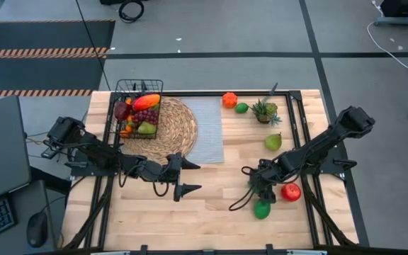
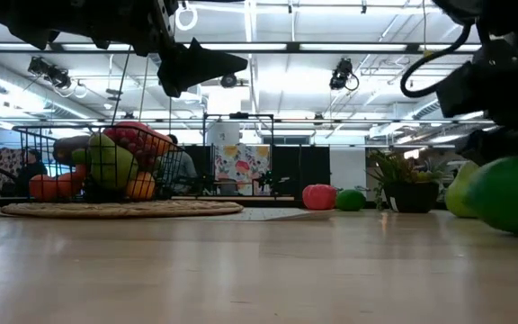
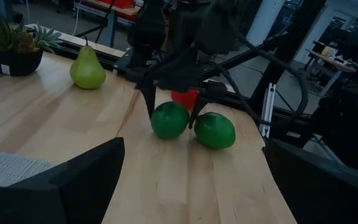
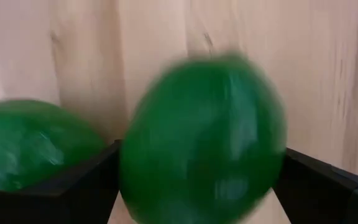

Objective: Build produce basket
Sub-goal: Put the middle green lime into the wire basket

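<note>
The black wire basket (image 1: pixel 137 106) holds several pieces of produce and stands on a round woven mat (image 1: pixel 172 131) at the far left. Two green limes (image 3: pixel 169 119) (image 3: pixel 215 129) and a red apple (image 1: pixel 290 191) lie near the right front. My right gripper (image 3: pixel 171 109) points down over the first lime, open, with one finger on either side of it. In the high view this gripper (image 1: pixel 255 190) hides that lime. My left gripper (image 1: pixel 192 178) hovers open mid-table, holding nothing. A pear (image 1: pixel 273 142) rests farther back. My right gripper comes at the lime (image 4: pixel 201 155) from above, its fingers (image 4: pixel 86 183) close against the lime's two sides. The lime sits on the table. Whether the fingers touch it, I cannot tell.
A potted plant (image 1: pixel 265 111), an orange fruit (image 1: pixel 229 100) and another lime (image 1: pixel 241 108) stand at the far edge. A grey cloth (image 1: pixel 205 129) lies beside the mat. Bare wood stretches along the near edge between the arms.
</note>
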